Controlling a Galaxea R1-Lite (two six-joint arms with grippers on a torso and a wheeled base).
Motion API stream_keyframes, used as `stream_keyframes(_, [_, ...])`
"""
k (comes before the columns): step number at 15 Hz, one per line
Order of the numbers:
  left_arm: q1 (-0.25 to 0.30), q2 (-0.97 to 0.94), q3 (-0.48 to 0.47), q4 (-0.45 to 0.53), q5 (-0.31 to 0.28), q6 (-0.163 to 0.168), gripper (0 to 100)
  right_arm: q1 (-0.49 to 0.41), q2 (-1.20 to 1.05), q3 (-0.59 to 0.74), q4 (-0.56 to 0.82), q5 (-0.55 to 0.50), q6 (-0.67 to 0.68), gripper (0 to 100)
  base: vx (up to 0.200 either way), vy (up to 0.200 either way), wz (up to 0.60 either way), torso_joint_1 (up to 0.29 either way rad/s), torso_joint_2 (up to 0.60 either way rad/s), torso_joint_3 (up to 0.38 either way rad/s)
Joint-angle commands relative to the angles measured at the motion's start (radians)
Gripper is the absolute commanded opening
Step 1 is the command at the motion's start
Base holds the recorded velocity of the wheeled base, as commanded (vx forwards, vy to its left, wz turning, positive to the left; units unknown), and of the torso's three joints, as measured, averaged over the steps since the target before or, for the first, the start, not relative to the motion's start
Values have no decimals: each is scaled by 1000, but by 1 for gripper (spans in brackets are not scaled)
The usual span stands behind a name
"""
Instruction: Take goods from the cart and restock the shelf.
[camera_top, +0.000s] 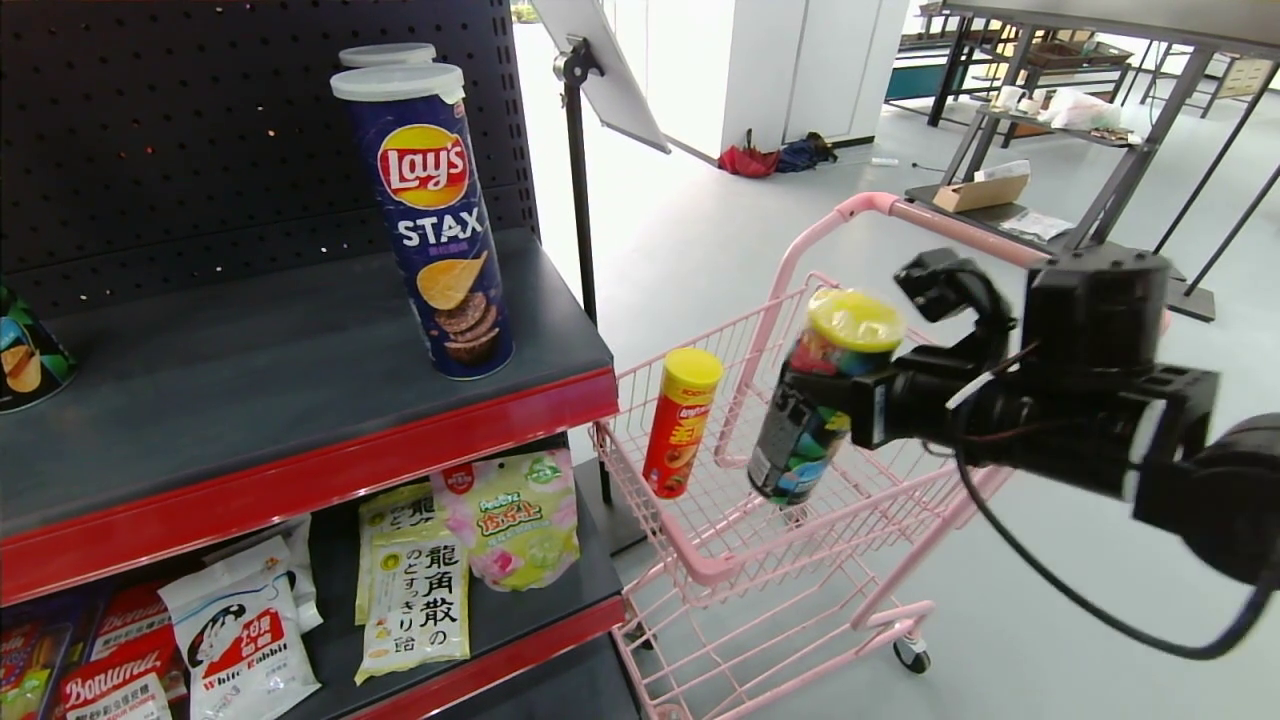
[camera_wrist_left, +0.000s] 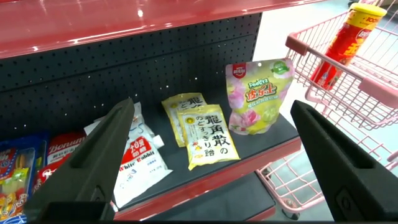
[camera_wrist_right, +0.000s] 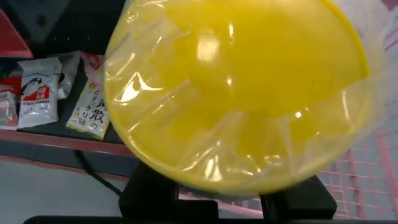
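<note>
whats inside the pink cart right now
One red can with a yellow lid leans against a corner of the pink cart. The right gripper holds a yellow-lidded can over the basket, covering the floor behind it.

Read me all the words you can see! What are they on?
"Lay's STAX": tall blue can, top shelf.
"White Rabbit": white bag, lower shelf.
"龍角散": yellow bag beside it.
Too blurred to read: red can in the cart, and the yellow-lidded can in the right hand.
</note>
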Motion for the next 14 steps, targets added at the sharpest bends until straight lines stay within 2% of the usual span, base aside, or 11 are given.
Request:
stream_keyframes(1, [0,1,0,0,0,0,100,0,-404,-71,293,-267,-41,0,0,0,0,0,0,0])
stream_keyframes(2, [0,1,0,0,0,0,100,3,-528,-35,405,-359,-49,0,0,0,0,0,0,0])
stream_keyframes(3, [0,1,0,0,0,0,100,-3,-565,-12,431,-373,-52,0,0,0,0,0,0,0])
stream_keyframes(4, [0,1,0,0,0,0,100,-37,-796,123,552,-382,-75,0,0,0,0,0,0,0])
stream_keyframes(5, [0,1,0,0,0,0,100,-65,-905,173,629,-391,-78,0,0,0,0,0,0,0])
stream_keyframes(7, [0,1,0,0,0,0,100,-144,-1074,196,801,-394,-139,0,0,0,0,0,0,0])
stream_keyframes(8, [0,1,0,0,0,0,100,-189,-1123,206,835,-402,-182,0,0,0,0,0,0,0])
stream_keyframes(10, [0,1,0,0,0,0,100,-238,-1148,206,841,-392,-184,0,0,0,0,0,0,0])
stream_keyframes(14, [0,1,0,0,0,0,100,-246,-1148,209,839,-389,-181,0,0,0,0,24,-68,-43])
